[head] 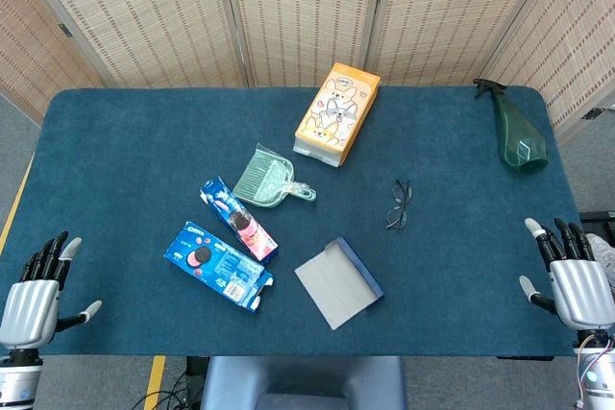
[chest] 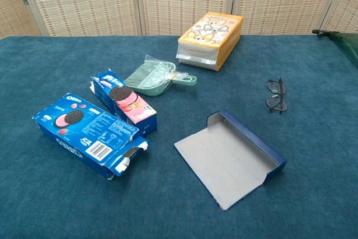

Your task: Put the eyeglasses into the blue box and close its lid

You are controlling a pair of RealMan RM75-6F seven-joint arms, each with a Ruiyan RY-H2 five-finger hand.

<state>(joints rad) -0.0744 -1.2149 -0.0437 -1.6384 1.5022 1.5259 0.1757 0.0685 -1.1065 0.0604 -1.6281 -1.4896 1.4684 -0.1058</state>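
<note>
I see my left hand (head: pixel 31 297) at the near left corner of the dark blue cloth-covered table (head: pixel 125 151), its fingers spread and holding nothing. My right hand (head: pixel 574 276) sits at the near right edge, fingers likewise apart and empty. Neither hand shows in the chest view.

The thin black-framed eyeglasses (head: pixel 399 204) lie on the cloth right of centre, touching nothing else, and appear folded. The shallow blue cardboard box with the grey inside (head: pixel 337 282) lies open near the middle of the near edge, its lid flap flat on the cloth; from the chest camera I see the low blue wall (chest: pixel 254 144) along its right side. The eyeglasses are well apart from this box, farther and to the right of it.

Left of the box lies a blue biscuit carton (head: pixel 217 265) with a torn, open end facing the box. Just beyond it, a second, narrower biscuit pack with a pink face (head: pixel 238 218) lies at an angle, touching the first or nearly so; I cannot tell which. Farther on rests a small pale green plastic dustpan (head: pixel 268 180). An orange tissue pack printed with cartoon animals (head: pixel 336 113) lies at the far centre. A dark green spray bottle (head: pixel 519 132) lies at the far right corner.
</note>
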